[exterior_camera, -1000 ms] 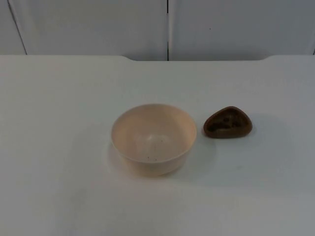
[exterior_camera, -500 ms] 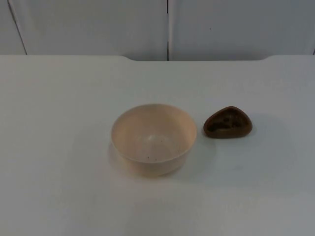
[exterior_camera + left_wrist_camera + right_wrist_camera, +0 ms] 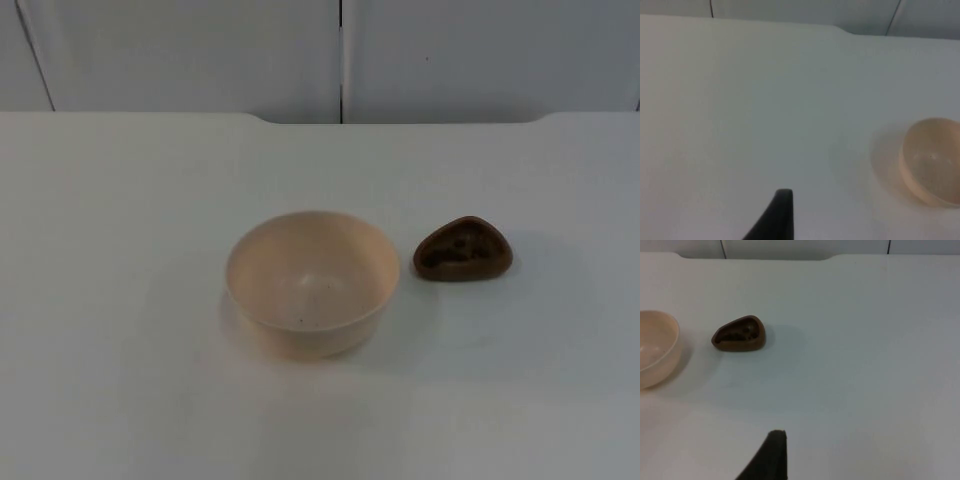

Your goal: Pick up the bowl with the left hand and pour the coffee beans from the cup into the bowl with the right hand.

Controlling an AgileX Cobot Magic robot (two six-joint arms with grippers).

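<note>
Spanning the top view, a white bench [image 3: 120, 200] meets a grey partition wall [image 3: 180, 50] along the upper edge. A cream bowl [image 3: 312, 280] sits at centre, with a brown cup of coffee beans [image 3: 463, 250] just to its right. Whether the left gripper [image 3: 775, 220] and right gripper [image 3: 767, 457] above the bench are open or closed cannot be told.

Brightness: even and fairly bright, the white tabletop [image 3: 120, 200] reading slightly grey-green in all three views.
Light source: overhead and diffuse; no single lamp can be made out.
Shadows: soft and faint; a pale halo around the bowl [image 3: 312, 282], a dim patch to the right of the cup [image 3: 463, 249] in the top view.
Glare: a mild bright spot inside the bowl's base, none elsewhere.
Focus: left wrist view soft, the bowl [image 3: 932, 161] hazy; the near fingertip [image 3: 769, 456] in the right wrist view is blurred dark.
</note>
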